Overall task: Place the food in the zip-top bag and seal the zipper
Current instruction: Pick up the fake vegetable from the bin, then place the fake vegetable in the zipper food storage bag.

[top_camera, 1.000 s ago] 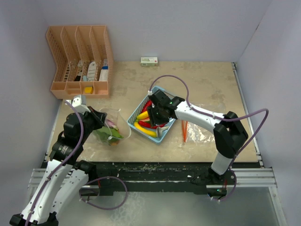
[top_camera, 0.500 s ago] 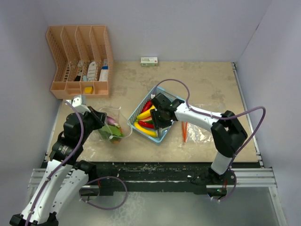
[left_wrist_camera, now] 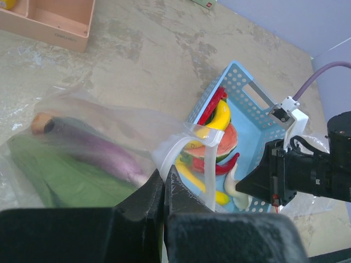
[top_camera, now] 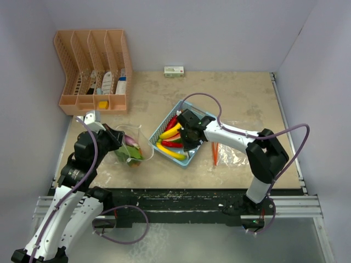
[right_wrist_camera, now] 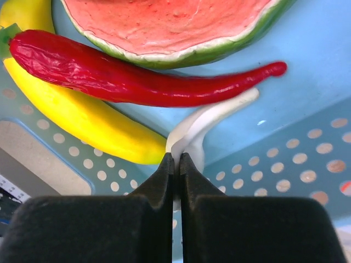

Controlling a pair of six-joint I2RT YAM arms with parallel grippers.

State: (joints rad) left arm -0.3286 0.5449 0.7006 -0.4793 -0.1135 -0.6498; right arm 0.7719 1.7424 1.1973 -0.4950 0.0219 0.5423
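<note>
From above, the basket sits mid-table holding bananas and chillies. The right gripper reaches into it, and the bag lies near the left edge. Left wrist: the left gripper, fingers pressed together, pinches the bag's rim, with a purple piece and green pieces inside. Right wrist: its fingers pinch the end of a white piece in the basket

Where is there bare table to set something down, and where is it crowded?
Bare: the table at back right, between small box, right arm and side edge; also the patch between file organizer and blue basket. Crowded: front centre, where the zip-top bag in the left gripper sits beside the basket, right gripper pinching a white piece inside.
</note>
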